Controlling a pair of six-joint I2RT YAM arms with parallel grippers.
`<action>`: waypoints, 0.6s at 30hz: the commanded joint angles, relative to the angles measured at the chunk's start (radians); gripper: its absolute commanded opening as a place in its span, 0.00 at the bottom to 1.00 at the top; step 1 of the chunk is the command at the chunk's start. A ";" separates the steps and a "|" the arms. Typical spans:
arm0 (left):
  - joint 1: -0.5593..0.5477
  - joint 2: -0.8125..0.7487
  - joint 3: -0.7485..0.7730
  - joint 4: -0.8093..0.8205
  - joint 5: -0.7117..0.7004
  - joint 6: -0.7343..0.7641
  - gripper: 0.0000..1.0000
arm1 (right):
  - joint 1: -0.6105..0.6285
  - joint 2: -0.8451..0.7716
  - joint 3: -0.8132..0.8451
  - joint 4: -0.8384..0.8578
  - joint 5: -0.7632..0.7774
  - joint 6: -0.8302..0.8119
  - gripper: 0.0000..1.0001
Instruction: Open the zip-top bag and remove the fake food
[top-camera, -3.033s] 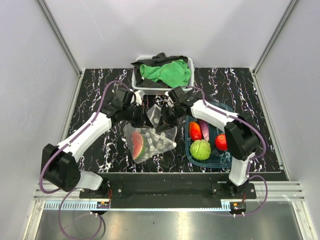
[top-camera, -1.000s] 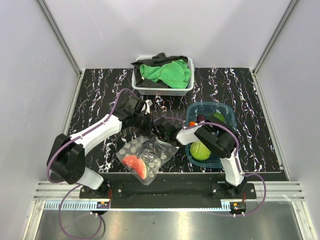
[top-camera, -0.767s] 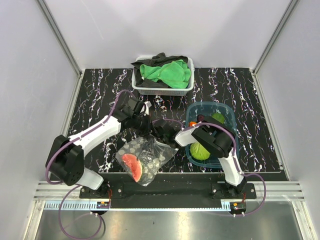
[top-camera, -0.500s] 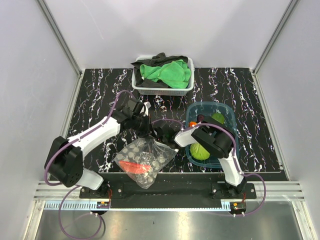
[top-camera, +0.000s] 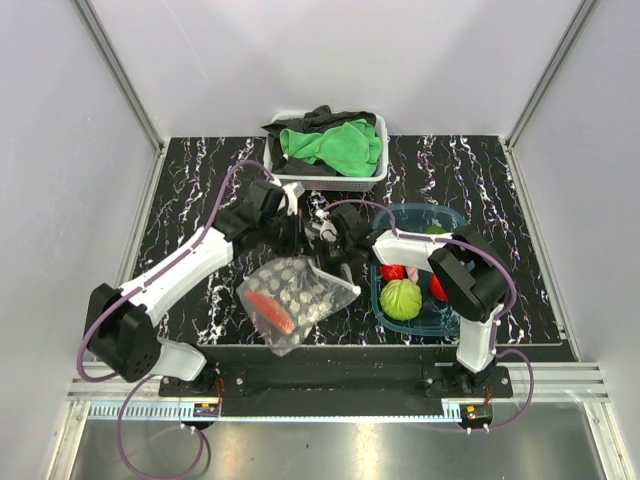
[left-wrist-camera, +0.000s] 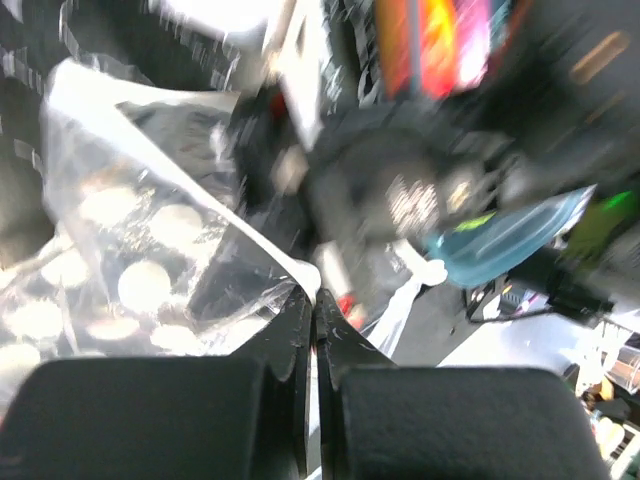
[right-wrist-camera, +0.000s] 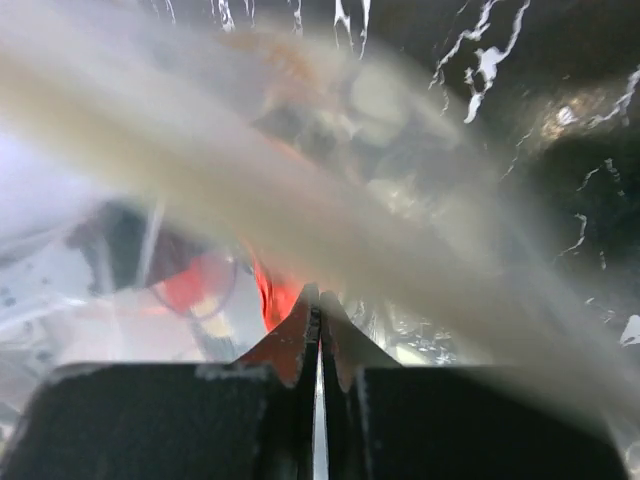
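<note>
Cloth-filled basket (top-camera: 330, 183), teal tub (top-camera: 458, 228)

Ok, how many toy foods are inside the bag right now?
1 that shows: a red slice low in the bag, toward its left side. The crinkly dotted plastic may hide smaller bits.

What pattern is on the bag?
Pale dots on the clear zip-top bag; left wrist view.
</note>
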 joint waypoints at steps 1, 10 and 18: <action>0.001 0.046 0.175 0.027 -0.023 0.045 0.00 | 0.017 -0.041 0.033 -0.137 -0.012 -0.093 0.06; 0.020 0.086 0.165 0.013 0.044 -0.030 0.00 | 0.015 -0.052 0.016 -0.077 0.016 -0.053 0.44; -0.003 0.065 0.080 0.202 0.121 -0.109 0.00 | 0.018 -0.059 0.019 -0.005 0.057 0.005 0.59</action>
